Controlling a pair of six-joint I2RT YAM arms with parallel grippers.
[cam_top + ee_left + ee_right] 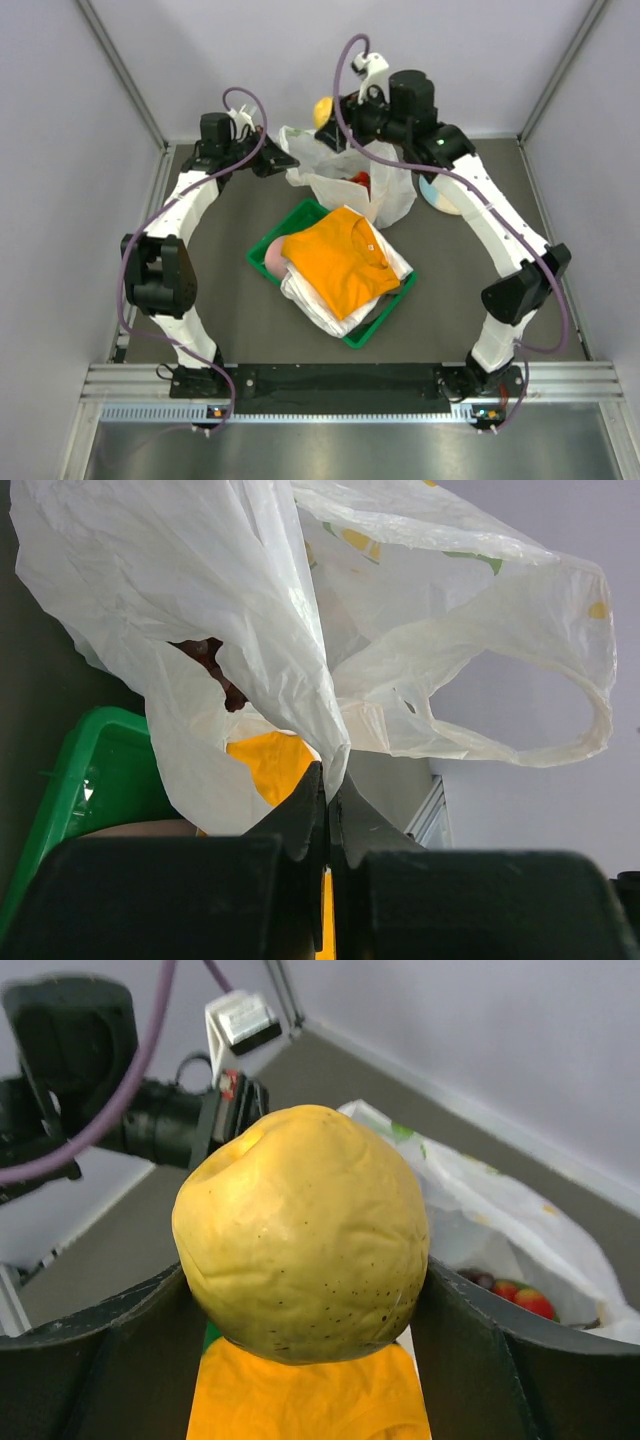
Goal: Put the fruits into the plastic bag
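left gripper (327,788) pinches a fold of the plastic bag (250,610), likely to keep its mouth lifted and open. right gripper (300,1305) clamps the yellow pear (300,1230), raised near the bag. red fruits (522,1298) lie inside.

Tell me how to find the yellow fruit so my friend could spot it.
Start at the green tray of folded clothes mid-table, then look behind it to the crinkly white bag. Beside the bag, the right arm's fingers squeeze the yellow fruit. It is the only yellow one, smooth and held up; the small red fruits lie inside the bag.
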